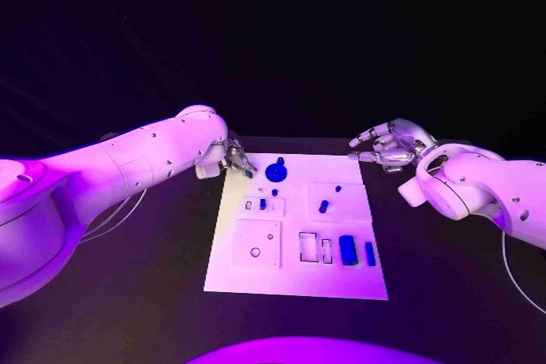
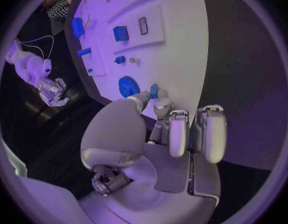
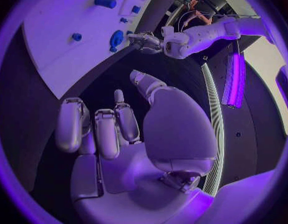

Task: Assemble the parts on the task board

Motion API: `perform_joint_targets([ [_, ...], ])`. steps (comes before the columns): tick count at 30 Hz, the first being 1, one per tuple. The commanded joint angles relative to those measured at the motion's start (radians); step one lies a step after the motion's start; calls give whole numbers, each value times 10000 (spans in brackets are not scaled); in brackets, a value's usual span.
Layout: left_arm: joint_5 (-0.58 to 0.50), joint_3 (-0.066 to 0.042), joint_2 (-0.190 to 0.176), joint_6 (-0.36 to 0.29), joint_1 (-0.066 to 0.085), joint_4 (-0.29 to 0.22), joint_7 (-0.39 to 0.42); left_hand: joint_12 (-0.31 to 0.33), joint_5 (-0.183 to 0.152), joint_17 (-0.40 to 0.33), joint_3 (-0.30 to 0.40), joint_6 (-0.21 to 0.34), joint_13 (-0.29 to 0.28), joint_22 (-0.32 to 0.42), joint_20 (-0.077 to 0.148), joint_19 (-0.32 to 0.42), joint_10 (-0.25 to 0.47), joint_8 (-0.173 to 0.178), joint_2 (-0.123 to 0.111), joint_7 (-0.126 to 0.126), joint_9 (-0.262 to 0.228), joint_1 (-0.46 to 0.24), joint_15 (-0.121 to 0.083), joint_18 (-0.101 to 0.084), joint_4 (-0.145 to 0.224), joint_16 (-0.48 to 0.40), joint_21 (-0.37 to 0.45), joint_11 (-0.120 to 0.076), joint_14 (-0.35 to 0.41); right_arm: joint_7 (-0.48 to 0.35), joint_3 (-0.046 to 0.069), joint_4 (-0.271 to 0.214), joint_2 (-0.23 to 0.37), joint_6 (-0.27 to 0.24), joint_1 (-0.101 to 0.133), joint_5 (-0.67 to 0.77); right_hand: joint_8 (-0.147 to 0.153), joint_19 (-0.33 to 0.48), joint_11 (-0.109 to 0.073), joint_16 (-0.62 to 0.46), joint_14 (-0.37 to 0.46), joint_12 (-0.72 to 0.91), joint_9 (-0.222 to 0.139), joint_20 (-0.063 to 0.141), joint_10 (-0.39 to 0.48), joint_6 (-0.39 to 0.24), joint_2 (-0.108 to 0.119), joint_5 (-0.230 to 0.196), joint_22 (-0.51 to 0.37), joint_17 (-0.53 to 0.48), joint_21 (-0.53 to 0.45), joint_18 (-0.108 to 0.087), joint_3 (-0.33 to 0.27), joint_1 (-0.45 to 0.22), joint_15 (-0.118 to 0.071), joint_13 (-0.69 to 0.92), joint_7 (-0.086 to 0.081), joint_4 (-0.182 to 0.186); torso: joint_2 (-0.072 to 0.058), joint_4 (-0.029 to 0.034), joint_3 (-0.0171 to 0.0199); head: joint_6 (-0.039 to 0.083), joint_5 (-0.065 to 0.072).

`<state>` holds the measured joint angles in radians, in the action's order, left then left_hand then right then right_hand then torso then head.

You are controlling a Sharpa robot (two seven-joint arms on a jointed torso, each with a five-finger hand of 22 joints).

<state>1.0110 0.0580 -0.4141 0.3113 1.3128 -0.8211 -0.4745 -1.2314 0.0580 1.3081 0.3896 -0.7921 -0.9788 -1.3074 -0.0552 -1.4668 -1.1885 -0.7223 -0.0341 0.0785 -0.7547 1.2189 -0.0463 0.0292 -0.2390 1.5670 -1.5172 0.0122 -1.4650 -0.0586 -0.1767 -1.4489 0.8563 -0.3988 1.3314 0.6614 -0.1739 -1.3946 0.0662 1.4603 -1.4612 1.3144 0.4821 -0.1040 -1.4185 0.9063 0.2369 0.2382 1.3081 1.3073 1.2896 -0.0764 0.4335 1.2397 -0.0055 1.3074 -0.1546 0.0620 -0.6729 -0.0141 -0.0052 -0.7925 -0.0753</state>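
The white task board point(image 1: 293, 273) lies in the middle of the black table. My left hand point(image 1: 236, 158) is at its far left corner and pinches a small blue part point(image 2: 154, 90) between thumb and a finger, just above the board's edge. A round blue part point(image 1: 277, 171) stands right beside that hand, also seen as a round blue part point(image 2: 128, 86) in the left wrist view. My right hand point(image 1: 387, 146) hovers off the far right corner of the board point(image 3: 63, 45), fingers apart, holding nothing. The right wrist view shows my left hand point(image 3: 147, 41) next to the round part point(image 3: 116, 40).
Several more blue parts sit on the board: small ones point(image 1: 263, 204) point(image 1: 323, 207) in the middle row, a block point(image 1: 347, 249) and a bar point(image 1: 370, 253) near the right front. Empty recesses point(image 1: 257, 252) lie at the left front. Cables point(image 1: 114, 218) trail beside my left arm.
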Motion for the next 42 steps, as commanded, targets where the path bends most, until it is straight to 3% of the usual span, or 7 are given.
perform_joint_targets([
  [1, -433, -2, -2, -53, 2, -15, 196, -57, -40, 2627, 493, 14, -16, -1530, 71, -596, -21, -214, 133, -82, -200, 447, -141, -55, 282, 37, -7, -131, -1058, -81, 4, 6, -17, 173, -1, 81, -38, 81, -4, -41, -602, -66, -16, -16, 27, -75, -113, 4, 918, 1676, -49, 27, -38, 2, 31, 171, 23, 32, -4, 0, 0, -2, 0],
  [3, -604, -3, -21, -89, 1, -19, 224, -52, -42, 2627, 759, 77, -7, -1528, 92, -595, -28, -305, 117, -100, -292, 519, -158, -55, 369, 37, -4, -141, -1058, -80, 4, 14, -23, 180, -1, 81, -38, 81, -4, -41, -602, -66, -16, -16, 27, -75, -113, 4, 918, 1676, -49, 27, -38, 2, 31, 171, 23, 32, -5, 0, 0, -6, 1],
  [7, -946, -9, -87, -171, 0, -45, 243, -59, -56, 2627, 1956, 254, -9, -1539, 110, -595, -73, -567, 54, -86, -569, 623, -165, -57, 786, 37, -1, -146, -1058, -74, 4, 29, -31, 194, -1, 81, -38, 81, -4, -41, -602, -66, -16, -16, 27, -75, -113, 4, 918, 1676, -49, 27, -38, 2, 31, 171, 23, 32, -6, 1, -1, -33, -3],
  [16, -1595, -49, -456, -329, 2, -400, 129, -118, -58, 2627, 2512, 294, -70, -1532, 99, -591, -144, -697, -66, -84, -699, 408, -160, -55, 968, 37, 7, -138, -1058, -68, 4, 97, -41, 210, -2, 81, -38, 81, -4, -41, -602, -66, -16, -16, 27, -75, -113, 4, 918, 1676, -49, 27, -38, 2, 31, 171, 23, 32, 15, 31, 4, -52, -22],
  [30, -1623, -60, -1927, -1150, -2, -2770, -139, -310, -54, 2627, 2942, 235, -320, -1540, 112, -597, -385, -824, -266, -125, -794, 191, -187, -55, 1198, 37, 6, -175, -1058, -77, 3, 170, -10, 207, -2, 130, -44, 98, -6, -61, -596, -93, -16, -14, 31, -75, -121, 3, 903, 1659, -81, 20, -49, 11, 29, 155, 24, 45, 85, 139, 14, -124, -26],
  [34, -1226, -49, -2321, -1478, -74, -3496, -155, -372, -55, 2627, 3101, 205, -402, -1531, 125, -595, -471, -859, -322, -139, -816, 126, -203, -53, 1275, 37, 12, -191, -1058, -86, 2, 180, -4, 211, -2, 205, -44, 98, -6, -61, -596, -93, -16, -14, 31, -75, -121, 3, 903, 1659, -81, 20, -49, 11, 29, 155, 24, 45, 88, 137, 19, -128, -52],
  [42, -448, 19, -2738, -1869, -276, -4387, -192, -476, -57, 2627, 3218, 149, -554, -1537, 139, -600, -610, -902, -394, -161, -836, 28, -218, -54, 1327, 37, 10, -210, -1058, -109, 1, 191, -14, 217, -3, 312, -44, 98, -6, -61, -596, -93, -16, -14, 31, -75, -121, 3, 903, 1659, -81, 20, -49, 11, 29, 155, 24, 45, 110, 179, 28, -191, -92],
])
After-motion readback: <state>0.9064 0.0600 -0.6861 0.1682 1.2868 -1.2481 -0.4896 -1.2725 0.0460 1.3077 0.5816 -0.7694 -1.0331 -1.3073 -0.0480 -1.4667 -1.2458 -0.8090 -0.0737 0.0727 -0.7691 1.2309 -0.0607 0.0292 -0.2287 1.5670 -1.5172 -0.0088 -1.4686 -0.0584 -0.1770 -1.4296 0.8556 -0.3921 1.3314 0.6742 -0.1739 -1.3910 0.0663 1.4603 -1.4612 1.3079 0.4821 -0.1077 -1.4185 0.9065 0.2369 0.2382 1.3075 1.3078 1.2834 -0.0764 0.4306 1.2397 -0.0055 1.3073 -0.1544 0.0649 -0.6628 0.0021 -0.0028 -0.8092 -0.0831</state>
